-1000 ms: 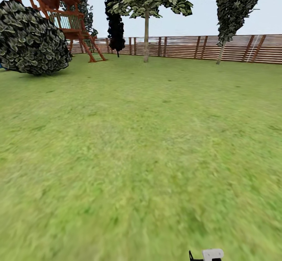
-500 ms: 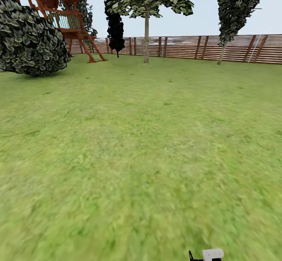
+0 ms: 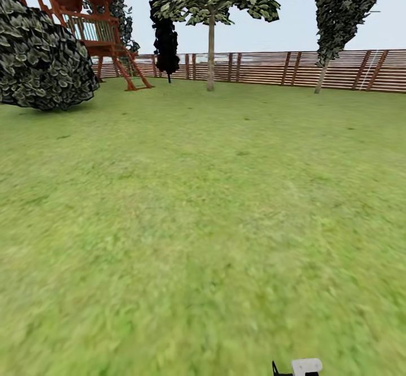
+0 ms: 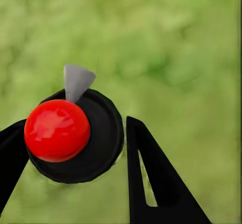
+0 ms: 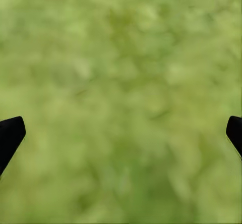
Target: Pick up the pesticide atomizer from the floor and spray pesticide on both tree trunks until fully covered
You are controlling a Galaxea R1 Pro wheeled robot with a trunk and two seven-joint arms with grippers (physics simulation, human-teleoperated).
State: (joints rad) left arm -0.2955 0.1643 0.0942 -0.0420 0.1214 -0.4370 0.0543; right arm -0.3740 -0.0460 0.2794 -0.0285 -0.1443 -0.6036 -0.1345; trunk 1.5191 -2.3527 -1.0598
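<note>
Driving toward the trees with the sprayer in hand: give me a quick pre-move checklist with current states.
1. Left gripper shut on the black atomizer with red round cap: ok.
2. Grey nozzle aimed at a trunk: not ok, it faces grass.
3. Right gripper open, empty: ok.
4. Straight-trunked tree ahead by the brown slat fence: ok, far.
5. Green lawn between unobstructed: ok.
6. Trunks sprayed: cannot tell.

bush [image 3: 45, 60] left | tree [image 3: 211, 54] ahead, before fence [image 3: 265, 68]

black tapered fingers [image 4: 151, 178], white casing [image 3: 305, 366]
</note>
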